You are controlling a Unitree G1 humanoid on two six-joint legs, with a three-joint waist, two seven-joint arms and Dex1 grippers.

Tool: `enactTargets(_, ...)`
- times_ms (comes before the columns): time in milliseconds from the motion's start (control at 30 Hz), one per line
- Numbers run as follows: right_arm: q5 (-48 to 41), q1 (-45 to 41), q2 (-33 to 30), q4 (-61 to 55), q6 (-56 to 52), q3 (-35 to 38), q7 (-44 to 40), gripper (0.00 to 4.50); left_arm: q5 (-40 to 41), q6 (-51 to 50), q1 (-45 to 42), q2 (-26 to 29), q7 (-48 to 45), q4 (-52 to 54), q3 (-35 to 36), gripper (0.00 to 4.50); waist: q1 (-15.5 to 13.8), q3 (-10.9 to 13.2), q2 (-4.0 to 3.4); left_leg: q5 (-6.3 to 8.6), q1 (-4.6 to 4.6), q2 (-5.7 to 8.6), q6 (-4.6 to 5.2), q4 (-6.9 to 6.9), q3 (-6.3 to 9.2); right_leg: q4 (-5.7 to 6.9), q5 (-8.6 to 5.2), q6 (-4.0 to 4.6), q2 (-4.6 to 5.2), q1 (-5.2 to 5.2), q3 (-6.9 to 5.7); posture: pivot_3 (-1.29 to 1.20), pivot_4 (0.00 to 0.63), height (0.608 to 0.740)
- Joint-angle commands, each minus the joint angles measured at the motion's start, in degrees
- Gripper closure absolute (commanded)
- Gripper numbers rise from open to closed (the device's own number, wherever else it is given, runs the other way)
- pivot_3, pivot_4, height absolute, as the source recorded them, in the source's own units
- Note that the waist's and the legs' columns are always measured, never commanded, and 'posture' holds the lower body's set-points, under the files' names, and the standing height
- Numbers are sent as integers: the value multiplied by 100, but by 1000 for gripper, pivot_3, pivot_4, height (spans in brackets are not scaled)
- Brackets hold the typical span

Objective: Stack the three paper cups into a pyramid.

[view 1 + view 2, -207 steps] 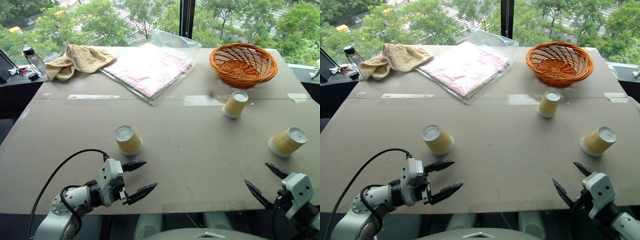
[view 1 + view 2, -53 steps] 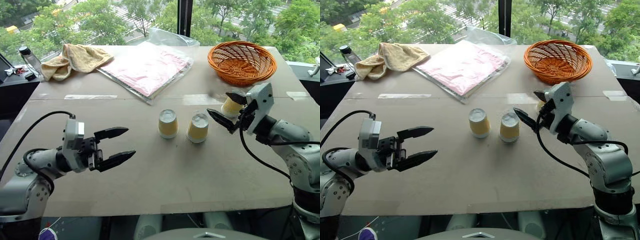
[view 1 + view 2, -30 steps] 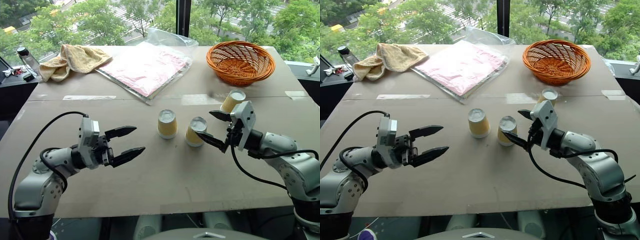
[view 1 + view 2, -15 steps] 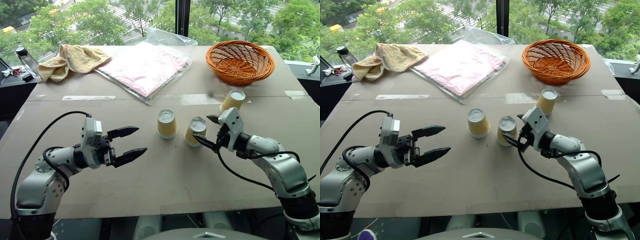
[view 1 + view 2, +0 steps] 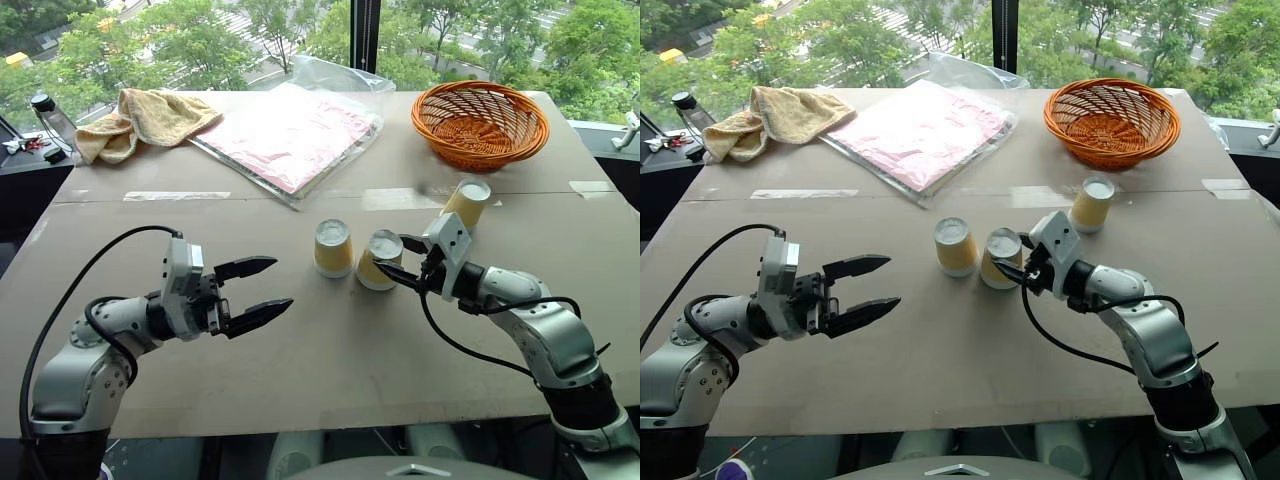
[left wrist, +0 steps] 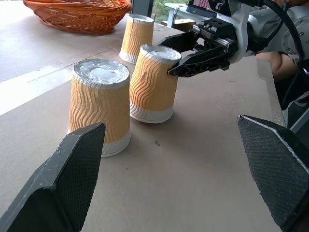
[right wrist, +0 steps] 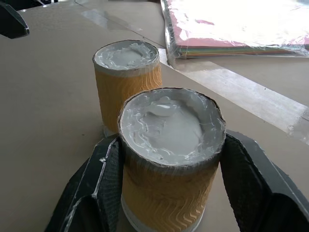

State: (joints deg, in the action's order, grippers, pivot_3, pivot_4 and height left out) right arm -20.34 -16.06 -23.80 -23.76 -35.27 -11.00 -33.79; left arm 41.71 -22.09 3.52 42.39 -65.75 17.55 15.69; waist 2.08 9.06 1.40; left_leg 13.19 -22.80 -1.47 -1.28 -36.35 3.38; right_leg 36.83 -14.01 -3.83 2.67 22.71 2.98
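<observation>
Right gripper (image 5: 398, 258) clenched on tilted middle cup (image 5: 378, 260), beside upright cup (image 5: 333, 248); left gripper (image 5: 262, 287) released, empty

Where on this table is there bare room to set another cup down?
The table is bare along its near edge, below the left hand and right hand. The strip between the towel and the left hand is free too. It is crowded mid-table: two paper cups, the third cup, and behind them the basket and pink packet.
</observation>
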Motion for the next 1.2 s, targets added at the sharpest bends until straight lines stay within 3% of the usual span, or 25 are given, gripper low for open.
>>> enactTargets(33, 194, -201, 58, 11, 237, -187, -39, 2342, 36, 95, 41, 72, -33, 161, 190, 0, -1, 0, 0, 0, 0, 0, 0, 0, -1, 0, 0, 0, 0, 0, 1, 0, 150, 740)
enactTargets(133, 358, -277, 68, 169, 311, -293, -53, 2342, 61, 97, 57, 79, -46, 174, 217, 0, 0, 0, 0, 0, 0, 0, 0, 0, 0, 0, 0, 1, 0, 0, 0, 0, 150, 740)
enactTargets(167, 385, -301, 70, 216, 344, -305, -69, 1545, 68, 100, 73, 78, -51, 187, 224, 0, 2, 0, 0, 0, 0, 0, 0, 0, 0, 0, -1, 2, 0, 0, 0, 0, 150, 740)
enactTargets(233, 410, -328, 66, 246, 383, -307, -116, 959, 78, 102, 104, 72, -58, 213, 233, 0, 4, 0, 0, 0, 1, 0, 0, 0, 0, 0, -1, 1, 0, 0, 0, 0, 150, 740)
enactTargets(300, 452, -340, 41, 193, 414, -257, -104, 60, 83, 105, 134, 64, -62, 241, 237, 0, 0, 0, 0, 0, 1, 0, 0, 0, 0, 0, -1, 1, 0, 0, -1, 0, 150, 740)
enactTargets(433, 164, -286, -187, -324, 155, 135, -180, 60, 94, 107, 171, 46, -56, 276, 241, 0, -4, 3, -3, 0, -1, 0, 0, 0, 0, -1, 0, 0, 1, 0, 0, 0, 150, 740)
enactTargets(667, -1575, -712, -106, -808, -743, 1674, 25, 60, 90, 113, 134, -10, -39, 272, 169, 0, 4, 3, -2, 0, -1, 0, 0, 0, 2, 0, 0, 0, 0, 0, -1, 0, 150, 740)
enactTargets(967, 426, -1388, -534, 1546, 393, 1449, 964, 60, 77, 99, -8, -58, -46, 239, 68, 0, -1, 2, -1, 0, -3, 3, 0, 1, -3, -1, 3, -4, 1, 2, 2, 0, 150, 740)
enactTargets(1200, 824, -1755, -281, 2959, 824, 1576, 1355, 60, 99, 95, 79, -61, -11, 333, 111, 0, 35, 6, -7, 0, -5, 3, 0, 5, -7, 0, 7, -9, 1, 8, 7, 0, 150, 740)
